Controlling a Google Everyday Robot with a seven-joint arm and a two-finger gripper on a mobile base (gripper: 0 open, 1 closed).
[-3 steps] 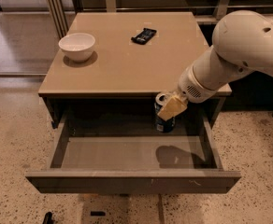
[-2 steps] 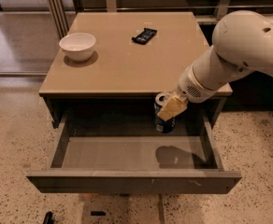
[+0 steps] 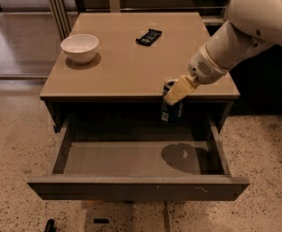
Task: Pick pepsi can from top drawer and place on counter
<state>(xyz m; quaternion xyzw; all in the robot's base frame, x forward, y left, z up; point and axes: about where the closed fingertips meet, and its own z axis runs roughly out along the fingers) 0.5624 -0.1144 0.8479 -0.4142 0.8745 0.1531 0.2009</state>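
Note:
The pepsi can [image 3: 171, 111] is dark blue with pale markings and hangs in the air above the back right of the open top drawer [image 3: 131, 158], level with the front edge of the counter [image 3: 126, 62]. My gripper [image 3: 174, 94] comes in from the upper right and is shut on the can's top; one cream fingertip [image 3: 177, 91] lies across it. The can's shadow falls on the grey drawer floor below. The drawer holds nothing else that shows.
A white bowl [image 3: 80, 47] stands at the counter's left. A flat black wrapped bar [image 3: 148, 36] lies near the counter's back middle. My white arm [image 3: 247, 28] crosses the counter's right side. Speckled floor surrounds the cabinet.
The gripper has risen with the can, from low in the drawer's back to the height of the counter's front edge. The drawer, bowl and bar have not moved.

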